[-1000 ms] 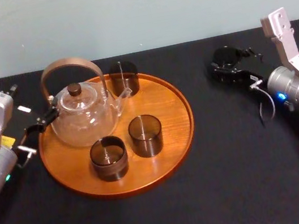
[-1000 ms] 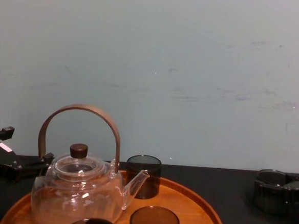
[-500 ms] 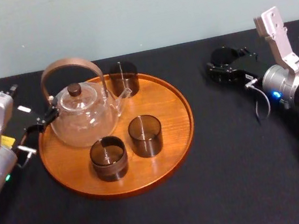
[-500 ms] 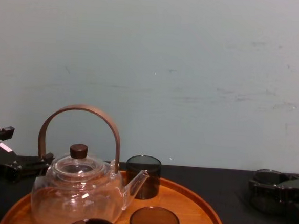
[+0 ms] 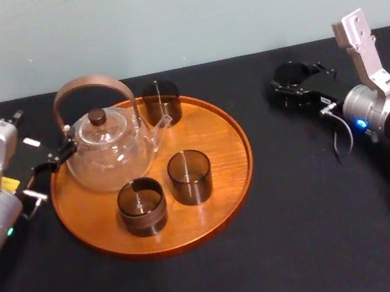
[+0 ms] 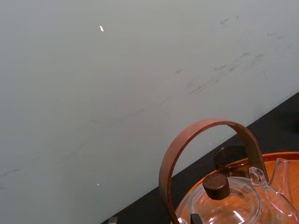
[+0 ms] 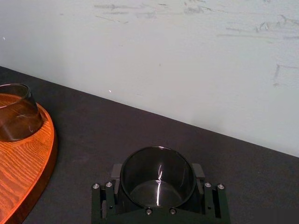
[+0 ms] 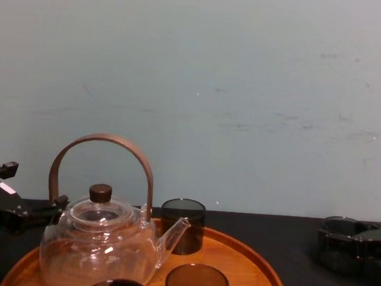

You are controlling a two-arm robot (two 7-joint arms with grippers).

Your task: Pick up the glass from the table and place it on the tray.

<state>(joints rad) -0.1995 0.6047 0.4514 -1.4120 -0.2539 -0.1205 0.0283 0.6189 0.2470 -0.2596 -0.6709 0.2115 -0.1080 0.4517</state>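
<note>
A dark smoked glass (image 5: 289, 72) sits between the fingers of my right gripper (image 5: 293, 86), low over the black table (image 5: 303, 210) at the far right. In the right wrist view the black fingers (image 7: 200, 173) press both sides of the glass (image 7: 158, 179), and the gripper is shut on it. From the chest it shows at the right edge as the same glass (image 8: 338, 240). The round orange-brown tray (image 5: 211, 132) lies left of centre, well left of the held glass. My left gripper (image 5: 49, 170) is parked, open, beside the tray's left rim.
On the tray stand a glass teapot (image 5: 109, 149) with a brown hoop handle and three dark glasses: one at the back (image 5: 162, 100) and two in front (image 5: 190, 177) (image 5: 142, 206). The tray's right edge is bare wood. A pale wall rises behind the table.
My right gripper has shifted a little to the left, toward the tray, with the glass in it, and its wrist has kept about the same tilt. The left arm and the tray's contents have not moved.
</note>
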